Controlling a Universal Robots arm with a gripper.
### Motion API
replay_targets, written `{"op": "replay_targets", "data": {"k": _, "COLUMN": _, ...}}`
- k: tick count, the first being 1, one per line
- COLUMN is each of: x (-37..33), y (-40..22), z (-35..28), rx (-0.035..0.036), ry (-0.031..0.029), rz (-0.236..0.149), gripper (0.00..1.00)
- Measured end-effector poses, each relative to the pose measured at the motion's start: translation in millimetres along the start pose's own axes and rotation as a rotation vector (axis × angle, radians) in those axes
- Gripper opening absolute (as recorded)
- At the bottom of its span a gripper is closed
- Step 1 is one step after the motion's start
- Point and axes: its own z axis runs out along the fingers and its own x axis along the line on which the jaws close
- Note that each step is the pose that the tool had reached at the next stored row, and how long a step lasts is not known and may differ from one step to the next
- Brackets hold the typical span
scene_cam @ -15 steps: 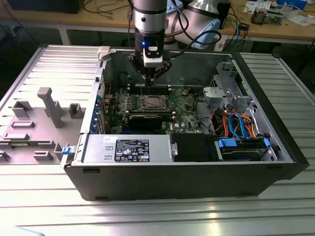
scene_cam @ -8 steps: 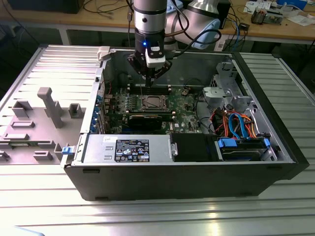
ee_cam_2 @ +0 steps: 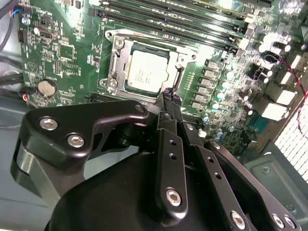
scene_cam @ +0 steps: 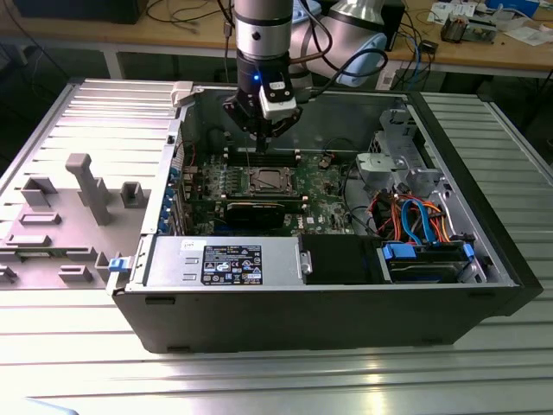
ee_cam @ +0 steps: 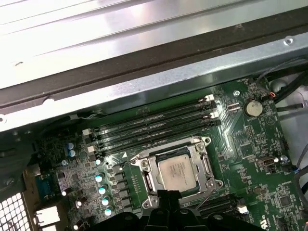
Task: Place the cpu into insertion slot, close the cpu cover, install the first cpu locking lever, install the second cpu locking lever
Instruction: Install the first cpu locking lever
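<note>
one silvery square cpu (ee_cam_2: 144, 72) lies framed by the metal cpu cover (ee_cam_2: 116, 62); black gripper (ee_cam_2: 168, 96), fingers pressed together.

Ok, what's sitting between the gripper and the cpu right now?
Only one edge of the cpu cover, lying flat around the cpu. In the second wrist view the gripper is right at that metal frame, with nothing else between.

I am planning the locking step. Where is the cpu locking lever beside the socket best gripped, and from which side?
Probably at the free end of the cpu locking lever, where the thin wire stands away from the cpu cover; elsewhere it hugs the frame. Come straight down from above: the motherboard lies flat and memory slots crowd one side.
</note>
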Motion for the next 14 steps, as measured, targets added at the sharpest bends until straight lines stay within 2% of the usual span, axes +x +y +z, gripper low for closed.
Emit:
{"op": "replay_targets", "data": {"k": 1, "x": 0.0, "y": 0.0, "z": 0.1, "rx": -0.0003, "ry": 0.0000, "rz": -0.012, "gripper": 0.11}}
{"op": "replay_targets", "data": {"k": 2, "x": 0.0, "y": 0.0, "z": 0.5, "rx": -0.0013, "ry": -0.0002, "rz": -0.040, "gripper": 0.11}}
{"op": "replay_targets", "data": {"k": 10, "x": 0.1, "y": 0.1, "z": 1.7, "rx": -0.0051, "ry": -0.0016, "rz": -0.144, "gripper": 0.11}}
{"op": "replay_targets", "data": {"k": 14, "x": 0.0, "y": -0.1, "z": 1.8, "rx": -0.0057, "ry": -0.0017, "rz": -0.153, "gripper": 0.11}}
